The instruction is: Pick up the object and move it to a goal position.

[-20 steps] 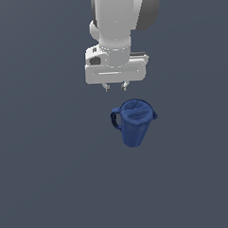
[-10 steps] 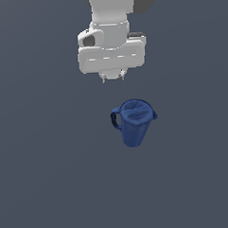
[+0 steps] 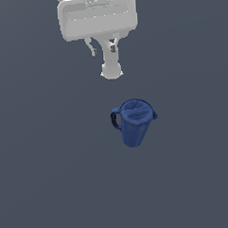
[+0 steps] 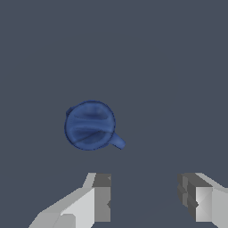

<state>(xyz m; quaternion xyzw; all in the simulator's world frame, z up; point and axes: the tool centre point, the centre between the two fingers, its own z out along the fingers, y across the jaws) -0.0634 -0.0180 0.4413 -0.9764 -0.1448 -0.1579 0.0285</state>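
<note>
The dark blue pitcher [image 3: 133,122] stands upright on the grey floor, its loop handle toward the exterior view's left and its spout toward the right. My gripper [image 3: 103,47] hangs high above and behind it, open and empty, touching nothing. In the wrist view the pitcher [image 4: 90,124] shows from above, with its round rim and handle, well apart from my gripper [image 4: 149,198]. The two fingertips [image 4: 102,196] stand wide apart with nothing between them.
A plain dark grey floor [image 3: 53,176] fills both views. A pale rounded part of the arm [image 3: 111,71] shows below the hand in the exterior view. No other objects are in sight.
The gripper has moved up in the exterior view and looks larger, farther from the pitcher. The pitcher has not moved.
</note>
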